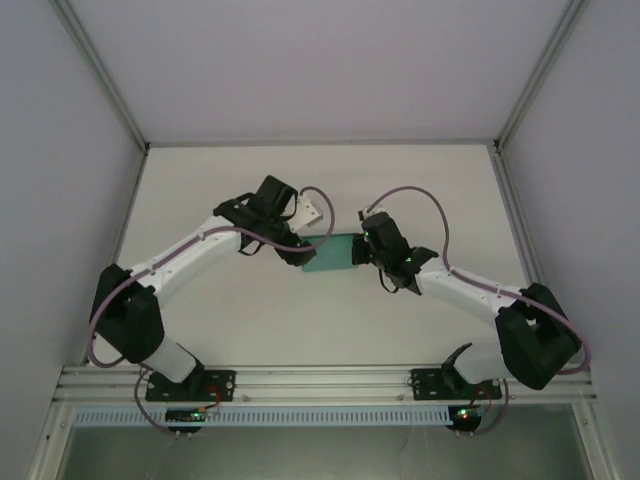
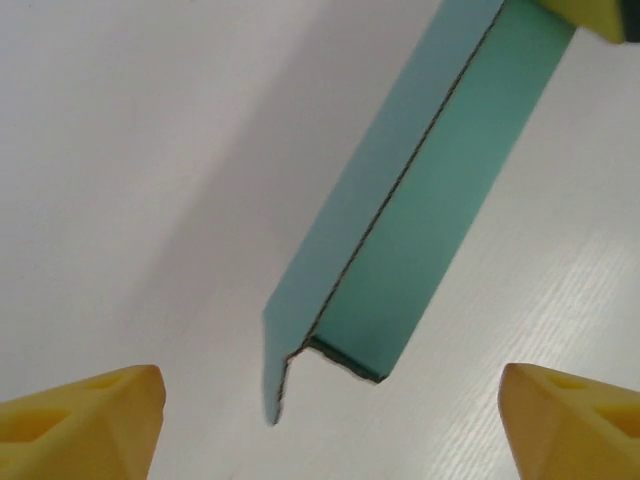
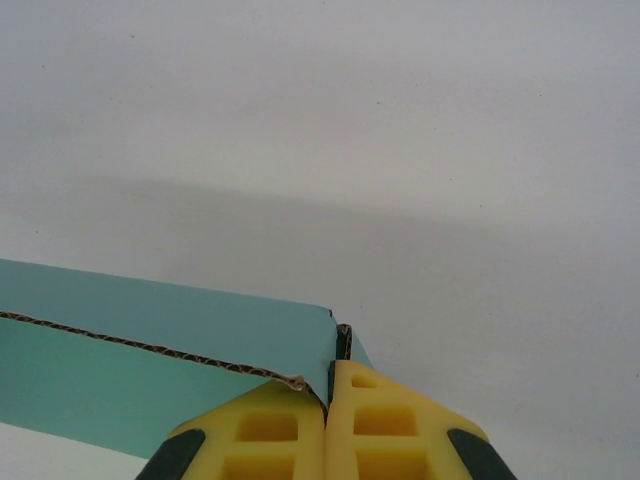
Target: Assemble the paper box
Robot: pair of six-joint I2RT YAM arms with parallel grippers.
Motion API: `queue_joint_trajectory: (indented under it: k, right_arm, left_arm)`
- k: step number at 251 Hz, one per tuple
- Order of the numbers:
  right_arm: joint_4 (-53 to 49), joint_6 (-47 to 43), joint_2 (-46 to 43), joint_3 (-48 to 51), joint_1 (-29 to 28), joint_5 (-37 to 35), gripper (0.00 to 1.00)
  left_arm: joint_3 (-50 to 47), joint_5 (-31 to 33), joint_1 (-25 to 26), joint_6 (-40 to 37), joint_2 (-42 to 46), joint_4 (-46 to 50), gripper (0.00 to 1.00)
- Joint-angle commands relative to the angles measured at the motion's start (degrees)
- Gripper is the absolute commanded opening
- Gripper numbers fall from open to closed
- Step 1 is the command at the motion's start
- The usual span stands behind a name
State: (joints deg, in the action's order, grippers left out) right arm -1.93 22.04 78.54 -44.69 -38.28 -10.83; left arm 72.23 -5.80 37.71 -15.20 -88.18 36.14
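- While the right end effector (image 3: 330, 400) pinches one end of the paper box (image 3: 150, 340), its yellow fingers pressed together on a card edge at the bottom of the right wrist view, the left end effector (image 2: 330, 410) stands spread wide and holds nothing.
- Seen from above, the teal box lies at mid-frame over the white surface (image 1: 250, 320), between the two end effectors: the right one at its right end, the left one at its left end.
- Through the left wrist camera, the box runs from the upper right down to the centre as a folded, half-formed sleeve. Its near end shows a raw corrugated edge and a small flap hanging toward the lower left.
- That near end sits ahead of the two yellow fingertips in the bottom corners, between them and apart from both.
- I cannot tell whether the box rests on the surface or is lifted off it.
- The step in hand looks like taking hold of the free end to shape it. To do it well, the right pinch should hold firm so the sleeve cannot swing. The left should come in square to the wall and close only once the card sits deep between its fingers. It should close gently, since thin card creases easily.
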Motion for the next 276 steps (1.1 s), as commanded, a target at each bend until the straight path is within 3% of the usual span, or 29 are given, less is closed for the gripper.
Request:
queue_joint_trajectory:
  k: [1,22,60,92,156,193,210,257,276]
  right_arm:
    - [-11.28,0.97,2.48,0.35,-0.85,1.52,0.00]
    - [-11.95,0.81,2.67,-0.28,-0.95,1.30,0.00]
    - [-12.29,0.46,2.83,-0.79,-1.09,1.25,0.00]
    - [-13.54,0.20,3.08,-1.27,-1.12,1.64,0.00]
    - [-16.17,-0.60,4.93,-3.39,-2.32,-0.63,0.00]
    - [-17.04,-0.85,5.56,-4.40,-2.66,-0.78,0.00]
    - [-17.14,-0.83,5.57,-4.47,-2.84,-1.08,0.00]
    - [-18.37,-0.99,5.74,-5.22,-3.15,-1.40,0.00]
    - [-19.85,-1.25,5.79,-6.06,-3.63,-2.58,0.00]
  left_arm:
    - [-0.41,3.51,-0.69,5.66,-1.29,-0.55,0.70]
    - [1.51,1.33,-0.72,6.52,-3.52,0.83,0.52]
    - [2.38,0.06,-0.80,6.85,-5.57,0.11,0.40]
    - [3.11,1.18,-0.89,8.31,-6.02,-0.60,0.13]
    - [4.16,1.16,-0.98,11.93,-4.48,0.91,0.18]
    - [4.59,0.65,-0.99,14.33,-4.98,1.93,0.10]
    - [4.67,0.29,-0.99,15.71,-5.67,1.95,0.00]
    - [6.66,0.12,-1.13,20.94,-6.78,3.99,0.00]
    - [8.70,-3.23,-1.74,24.29,-7.21,6.02,0.00]
